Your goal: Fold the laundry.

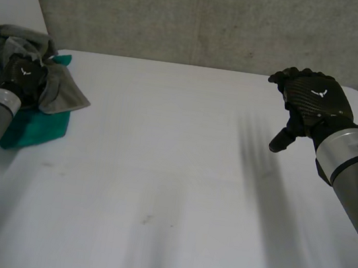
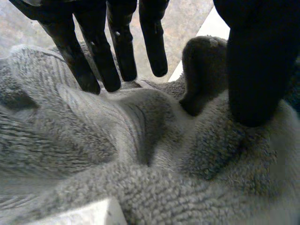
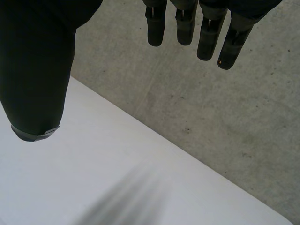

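Two cloths are heaped at the far left corner of your white table [image 1: 173, 173]: a crumpled grey towel [image 1: 61, 91] lies on top of a green cloth [image 1: 33, 128] and covers most of it, so the green shows just at the near and far edges. Your left hand [image 1: 25, 78] rests on the middle of the grey towel; its wrist view shows straight, spread fingers [image 2: 96, 56] reaching over the rumpled folds and the thumb [image 2: 253, 75] pressing into the pile, gripping nothing. Your right hand [image 1: 313, 103] hangs above the table's far right side, well apart from the pile, fingers [image 3: 185, 26] loosely extended, thumb wide, holding nothing. A grey concrete wall [image 1: 215, 19] stands behind the table.
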`<state>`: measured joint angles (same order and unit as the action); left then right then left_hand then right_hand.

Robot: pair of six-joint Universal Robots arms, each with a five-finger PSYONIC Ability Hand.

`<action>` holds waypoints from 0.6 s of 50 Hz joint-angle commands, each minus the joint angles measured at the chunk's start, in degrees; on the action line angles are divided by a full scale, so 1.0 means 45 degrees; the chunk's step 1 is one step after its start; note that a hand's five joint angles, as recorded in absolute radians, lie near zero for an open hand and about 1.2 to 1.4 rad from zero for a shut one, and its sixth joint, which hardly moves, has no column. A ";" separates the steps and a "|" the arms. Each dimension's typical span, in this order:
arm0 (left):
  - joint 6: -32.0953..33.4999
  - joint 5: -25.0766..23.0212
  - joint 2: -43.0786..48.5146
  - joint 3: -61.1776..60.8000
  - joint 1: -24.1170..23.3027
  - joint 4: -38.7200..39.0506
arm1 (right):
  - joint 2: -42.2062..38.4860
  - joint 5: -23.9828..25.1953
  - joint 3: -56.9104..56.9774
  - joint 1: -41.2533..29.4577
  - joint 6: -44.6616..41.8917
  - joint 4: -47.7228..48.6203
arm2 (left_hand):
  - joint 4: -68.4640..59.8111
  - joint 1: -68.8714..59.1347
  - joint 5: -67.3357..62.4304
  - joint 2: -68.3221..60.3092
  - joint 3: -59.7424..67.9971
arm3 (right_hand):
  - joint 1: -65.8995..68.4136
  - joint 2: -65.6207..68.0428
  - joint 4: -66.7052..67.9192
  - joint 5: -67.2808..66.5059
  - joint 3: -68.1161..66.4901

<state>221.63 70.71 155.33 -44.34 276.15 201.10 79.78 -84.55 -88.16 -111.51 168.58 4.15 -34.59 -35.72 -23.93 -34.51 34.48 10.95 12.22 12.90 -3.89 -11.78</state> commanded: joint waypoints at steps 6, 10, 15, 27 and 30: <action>0.0045 -0.0186 0.0346 0.0264 -0.0076 0.0038 | -0.0190 0.0000 0.0059 0.0015 -0.0001 -0.0003 | -1.0091 -0.9840 -1.0237 -1.0108 1.0115 | -0.0212 -0.0494 -0.0646 0.0864 0.0396; 0.0123 -0.0244 -0.0570 -0.0691 -0.0388 0.0136 | -0.0171 0.0000 0.0117 0.0015 -0.0001 -0.0003 | -1.0091 -0.9840 -1.0237 -1.0108 1.0115 | -0.0212 -0.0494 -0.0646 0.0864 0.0396; -0.0032 -0.0244 -0.2561 -0.2605 -0.1208 0.0428 | -0.0171 0.0000 0.0156 0.0035 -0.0001 -0.0023 | -1.0091 -0.9840 -1.0237 -1.0108 1.0115 | -0.0212 -0.0494 -0.0646 0.0864 0.0396; -0.5199 -0.0302 -0.8495 -0.8111 -0.4721 0.0136 | -0.0151 0.0000 0.0332 0.0482 -0.0001 -0.0081 | -1.0091 -0.9840 -1.0237 -1.0108 1.0115 | -0.0212 -0.0494 -0.0646 0.0864 0.0396; -0.6416 -0.0380 -0.9203 -0.8817 -0.5192 0.0058 | -0.0132 0.0019 0.0332 0.0659 -0.0001 -0.0101 | -1.0091 -0.9840 -1.0237 -1.0108 1.0115 | -0.0212 -0.0494 -0.0646 0.0864 0.0396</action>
<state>208.27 69.68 125.03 -74.49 259.07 202.31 79.03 -84.56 -86.91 -110.56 168.51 3.89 -68.41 -64.77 -54.71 -68.19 68.03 10.95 12.22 12.90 -3.89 -11.78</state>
